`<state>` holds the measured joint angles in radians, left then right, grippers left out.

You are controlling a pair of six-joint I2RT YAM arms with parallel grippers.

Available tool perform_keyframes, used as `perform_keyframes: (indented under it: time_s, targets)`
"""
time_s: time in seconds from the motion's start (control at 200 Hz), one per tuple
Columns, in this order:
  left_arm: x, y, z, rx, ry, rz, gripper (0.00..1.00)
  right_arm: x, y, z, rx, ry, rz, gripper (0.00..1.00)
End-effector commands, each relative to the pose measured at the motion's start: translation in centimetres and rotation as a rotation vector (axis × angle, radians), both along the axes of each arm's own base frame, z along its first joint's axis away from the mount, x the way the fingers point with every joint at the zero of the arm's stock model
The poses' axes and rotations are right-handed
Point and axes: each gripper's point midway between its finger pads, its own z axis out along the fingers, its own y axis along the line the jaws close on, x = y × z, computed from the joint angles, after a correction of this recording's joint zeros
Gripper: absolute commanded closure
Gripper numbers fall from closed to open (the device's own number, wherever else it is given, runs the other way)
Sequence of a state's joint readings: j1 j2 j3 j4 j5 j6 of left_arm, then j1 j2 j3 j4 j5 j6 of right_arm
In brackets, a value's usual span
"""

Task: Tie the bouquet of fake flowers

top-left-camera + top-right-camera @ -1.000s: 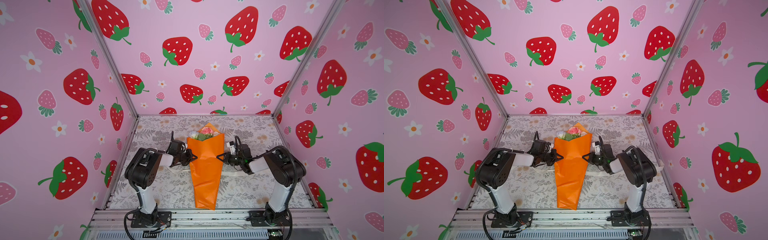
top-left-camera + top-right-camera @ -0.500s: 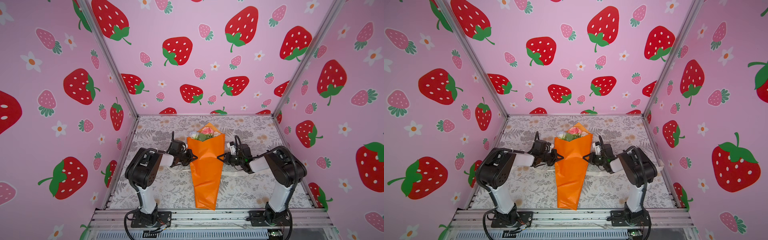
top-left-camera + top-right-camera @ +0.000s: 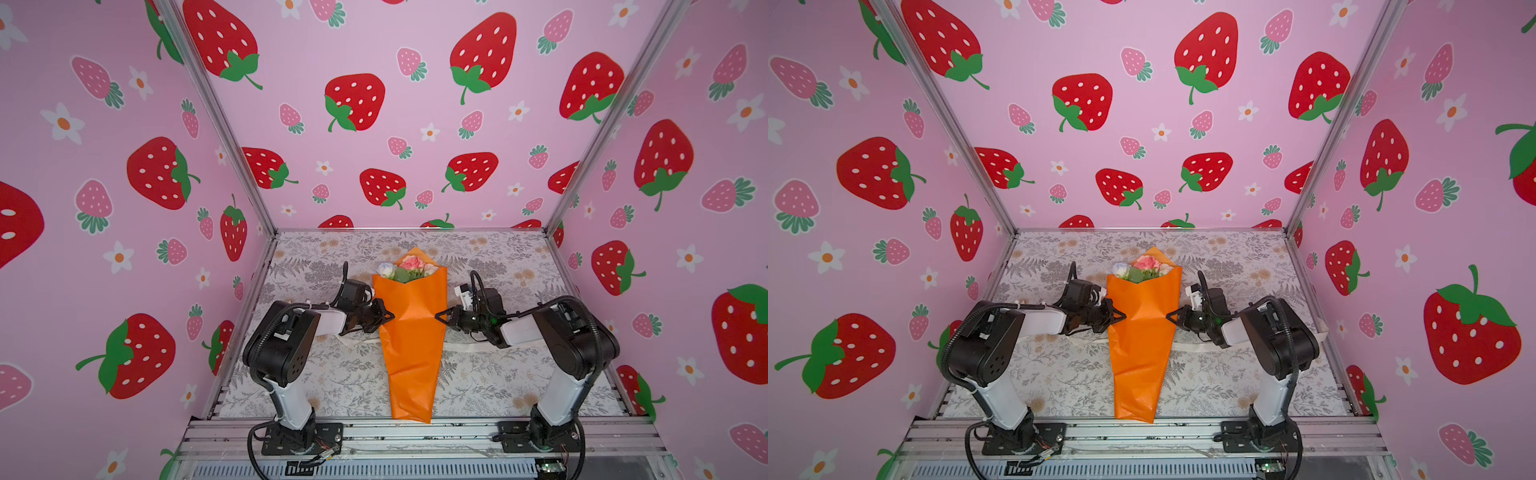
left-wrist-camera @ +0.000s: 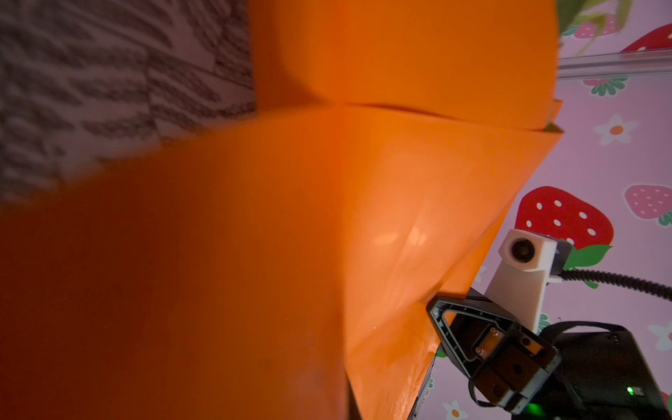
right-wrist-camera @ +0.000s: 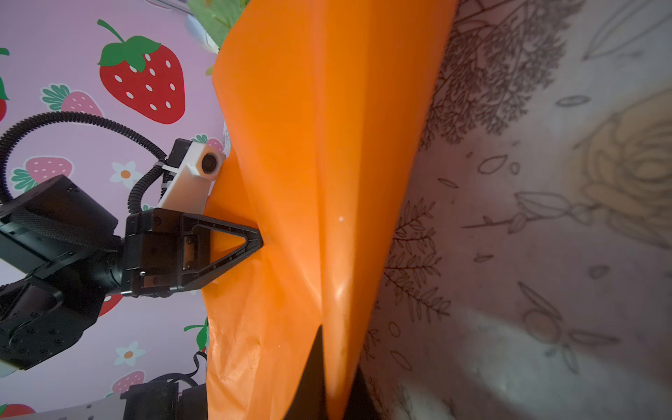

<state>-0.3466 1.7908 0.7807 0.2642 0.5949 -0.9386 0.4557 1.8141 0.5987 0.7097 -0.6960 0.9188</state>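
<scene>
Your left claw (image 3: 390, 318) is pressed together, its tip touching the left side of the orange wrapping paper (image 3: 411, 332). Your right claw (image 3: 438, 316) is pressed together too, tip against the opposite side. Can't tell if either has paper caught. The bouquet of fake flowers (image 3: 409, 268) sits inside that cone, heads toward the back wall, in the middle of the table (image 3: 332, 374). A cream ribbon (image 3: 461, 347) runs under the cone.

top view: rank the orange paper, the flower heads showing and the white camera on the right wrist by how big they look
1. orange paper, far the largest
2. flower heads
3. white wrist camera, the smallest
</scene>
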Motion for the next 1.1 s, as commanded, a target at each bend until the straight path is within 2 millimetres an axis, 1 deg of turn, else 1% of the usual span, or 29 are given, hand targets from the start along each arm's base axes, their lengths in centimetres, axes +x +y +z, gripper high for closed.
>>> perform_keyframes:
  time_s: [0.0, 0.09, 0.15, 0.165, 0.26, 0.325, 0.355, 0.395, 0.46, 0.495, 0.56, 0.565, 0.58, 0.64, 0.71, 0.795, 0.85, 0.896, 0.916, 0.971, 1.041, 1.096]
  targets:
    - [0.0, -0.2, -0.3, 0.011, 0.014, -0.003, 1.0, -0.4, -0.4, -0.3, -0.01, 0.007, -0.004, 0.91]
    - [-0.1, -0.1, -0.5, 0.019, 0.015, -0.002, 1.0, -0.4, -0.6, -0.6, -0.016, 0.016, -0.011, 0.88]
    - [-0.2, 0.1, -0.5, 0.03, 0.018, 0.005, 0.96, -0.3, -0.5, -0.5, -0.019, 0.013, -0.01, 0.84]
    - [-0.2, 0.1, -0.5, 0.035, 0.016, 0.005, 0.9, -0.2, -0.5, -0.5, -0.02, 0.012, -0.011, 0.82]
    - [-0.3, 0.5, -0.1, 0.056, 0.012, 0.009, 0.74, 0.1, -0.6, 0.0, -0.037, -0.002, -0.015, 0.75]
    - [-0.5, 0.8, 0.2, 0.081, 0.006, 0.011, 0.6, 0.4, -0.9, 0.4, -0.067, -0.011, -0.03, 0.66]
    - [-0.5, 1.0, 0.6, 0.093, 0.0, 0.011, 0.57, 0.6, -1.3, 0.5, -0.092, -0.019, -0.046, 0.62]
    - [-0.5, 1.3, 1.0, 0.111, -0.009, 0.015, 0.55, 0.8, -2.0, 0.6, -0.13, -0.021, -0.073, 0.57]
    - [-0.8, 2.0, 1.8, 0.148, -0.024, 0.021, 0.47, 1.1, -3.5, 1.0, -0.197, -0.039, -0.125, 0.51]
    - [-1.0, 2.4, 2.2, 0.17, -0.033, 0.025, 0.44, 1.1, -4.3, 1.2, -0.231, -0.046, -0.153, 0.49]
    - [-1.5, 3.2, 2.9, 0.214, -0.042, 0.03, 0.41, 1.0, -6.1, 1.6, -0.29, -0.053, -0.209, 0.49]
    - [-1.5, 3.3, 2.9, 0.218, -0.042, 0.031, 0.41, 0.9, -6.2, 1.7, -0.294, -0.054, -0.214, 0.47]
    - [-1.6, 3.5, 3.1, 0.228, -0.045, 0.035, 0.4, 0.9, -6.6, 1.8, -0.308, -0.056, -0.224, 0.45]
    - [-2.1, 4.4, 3.5, 0.269, -0.051, 0.044, 0.34, 0.4, -7.7, 2.2, -0.345, -0.066, -0.252, 0.44]
    - [-2.9, 5.0, 3.9, 0.297, -0.05, 0.04, 0.32, -0.3, -8.6, 2.6, -0.368, -0.07, -0.267, 0.43]
    - [-4.0, 5.6, 3.6, 0.33, -0.035, 0.012, 0.28, -1.5, -9.7, 2.7, -0.391, -0.062, -0.287, 0.43]
    - [-4.4, 5.3, 3.2, 0.32, -0.033, -0.01, 0.27, -2.1, -10.4, 2.7, -0.404, -0.065, -0.309, 0.43]
    - [-4.4, 4.7, 3.1, 0.29, -0.037, -0.034, 0.27, -2.5, -10.9, 2.7, -0.407, -0.068, -0.325, 0.43]
    - [-4.3, 4.4, 3.1, 0.273, -0.037, -0.044, 0.28, -2.6, -10.9, 2.8, -0.404, -0.074, -0.321, 0.42]
    - [-3.9, 3.6, 3.1, 0.239, -0.036, -0.061, 0.28, -2.7, -9.9, 4.2, -0.339, -0.134, -0.28, 0.42]
    - [-3.2, 2.8, 3.4, 0.211, -0.044, -0.071, 0.28, -3.2, -7.5, 6.4, -0.208, -0.188, -0.175, 0.43]
    - [-2.7, 2.5, 3.4, 0.21, -0.048, -0.073, 0.28, -3.8, -5.4, 8.3, -0.119, -0.218, -0.081, 0.47]
